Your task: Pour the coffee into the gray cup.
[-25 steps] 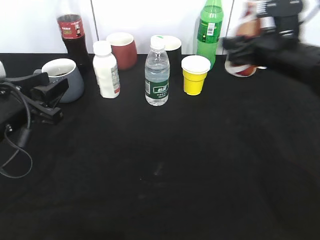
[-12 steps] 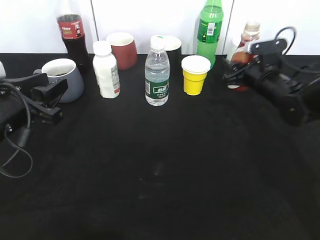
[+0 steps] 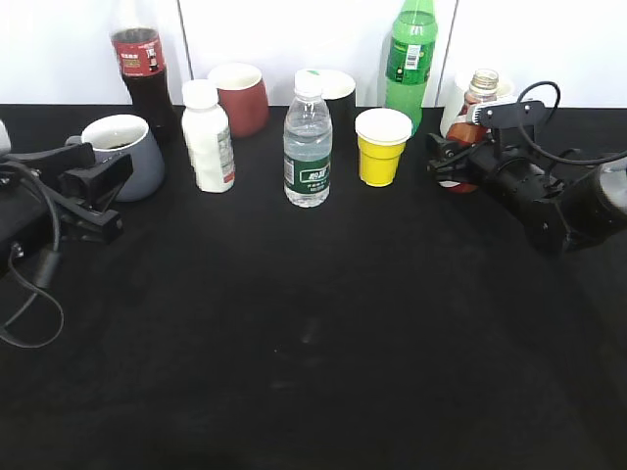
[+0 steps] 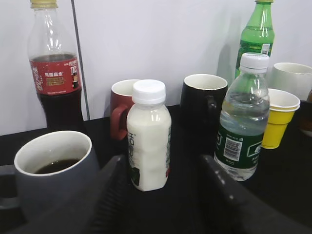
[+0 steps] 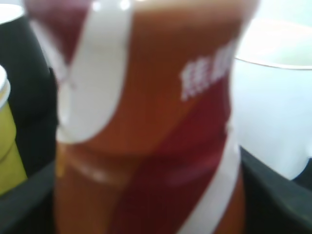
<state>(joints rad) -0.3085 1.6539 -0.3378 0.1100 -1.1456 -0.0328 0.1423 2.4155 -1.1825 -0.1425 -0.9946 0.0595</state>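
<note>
Two arms lay over the black surface, one at each side. The right claw was at the back right, its fingers on either side of the coffee; the right wrist view showed that bottle filling the frame between the dark fingers, blurred, and the claw was opening to let it go. The coffee stood upright on the surface, cap off, just in front of a white mug. The left claw rested at the left edge, fingers spread, with nothing between them. The gray cup stood beyond that claw, clear of it, and held a shallow dark liquid, seen in the left wrist view. Along the back stood a cola bottle, a dark red cup, a black mug and a green bottle. Nearer the front of that row were a white milk bottle, a water bottle and a yellow cup.
</note>
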